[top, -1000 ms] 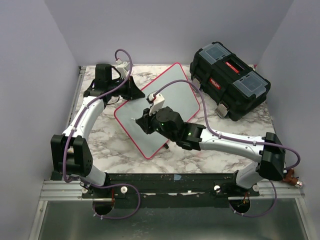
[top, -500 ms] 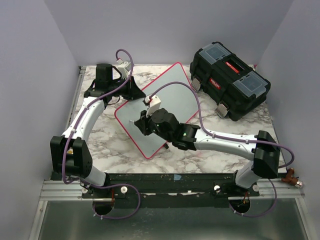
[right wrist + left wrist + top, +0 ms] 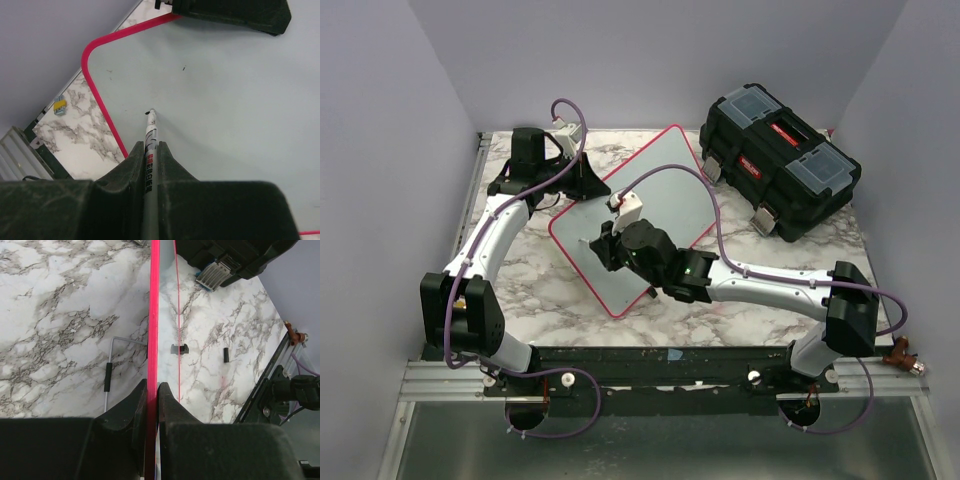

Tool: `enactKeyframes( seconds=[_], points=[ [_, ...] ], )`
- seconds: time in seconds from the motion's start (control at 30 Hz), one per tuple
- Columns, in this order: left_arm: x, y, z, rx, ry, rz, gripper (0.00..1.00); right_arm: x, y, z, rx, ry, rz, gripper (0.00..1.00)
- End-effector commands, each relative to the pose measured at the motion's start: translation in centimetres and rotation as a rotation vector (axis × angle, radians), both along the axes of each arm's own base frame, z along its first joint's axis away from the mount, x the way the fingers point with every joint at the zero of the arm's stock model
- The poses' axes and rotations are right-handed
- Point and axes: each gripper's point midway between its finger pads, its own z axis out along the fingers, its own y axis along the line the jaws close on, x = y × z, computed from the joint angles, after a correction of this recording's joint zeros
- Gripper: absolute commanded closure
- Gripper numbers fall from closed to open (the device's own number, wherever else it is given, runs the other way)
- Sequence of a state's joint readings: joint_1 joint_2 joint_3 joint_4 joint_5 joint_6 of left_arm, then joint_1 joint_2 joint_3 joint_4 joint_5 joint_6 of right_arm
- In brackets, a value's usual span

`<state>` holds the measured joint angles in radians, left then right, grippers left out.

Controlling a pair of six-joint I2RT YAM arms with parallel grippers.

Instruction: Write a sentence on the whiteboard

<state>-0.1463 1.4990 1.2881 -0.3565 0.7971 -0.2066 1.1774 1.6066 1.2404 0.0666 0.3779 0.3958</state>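
Note:
The whiteboard [image 3: 672,185] is held tilted above the marble table, red-pink rim all round. My left gripper [image 3: 582,184] is shut on its far left edge; in the left wrist view the jaws [image 3: 152,390] pinch the rim [image 3: 153,315] edge-on. My right gripper [image 3: 599,244] is shut on a grey marker [image 3: 150,150], over the board's left part. The marker tip [image 3: 151,113] touches the white surface [image 3: 230,100] near the rounded corner, with a tiny black dot at the tip. No lettering of the sentence shows on the board.
A black toolbox [image 3: 778,172] with red labels stands at the back right, also in the left wrist view [image 3: 225,257]. Small black pieces [image 3: 178,349] and a wire with a black sleeve [image 3: 107,377] lie on the table [image 3: 550,290] beside the board.
My right arm has shifted left with the marker, mostly in the first half second, then barely. The left gripper and the board have not moved.

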Motion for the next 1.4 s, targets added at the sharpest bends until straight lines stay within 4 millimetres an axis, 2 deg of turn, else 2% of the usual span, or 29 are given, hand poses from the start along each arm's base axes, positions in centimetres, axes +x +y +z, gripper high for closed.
enactKeyframes(
  seconds=[0.0, 0.47, 0.7, 1.0, 1.37],
  points=[
    [0.3, 0.2, 0.5, 0.064, -0.118, -0.005, 1.0, 1.4, -1.0, -0.4, -0.025, -0.026, -0.105, 0.99],
    [0.1, 0.1, 0.6, 0.067, -0.126, -0.009, 1.0, 2.6, -1.9, 0.9, -0.042, -0.067, -0.18, 0.99],
    [0.1, 0.1, 0.8, 0.066, -0.129, -0.006, 1.0, 1.2, -2.0, 2.6, 0.01, -0.064, -0.102, 0.99],
    [0.1, 0.1, 0.8, 0.067, -0.127, -0.005, 1.0, -0.2, -1.3, 1.5, 0.018, -0.023, -0.022, 0.99],
    [0.1, 0.1, 0.9, 0.066, -0.128, -0.005, 1.0, 0.0, -0.6, 0.6, -0.002, -0.006, -0.021, 0.99]
  ],
)
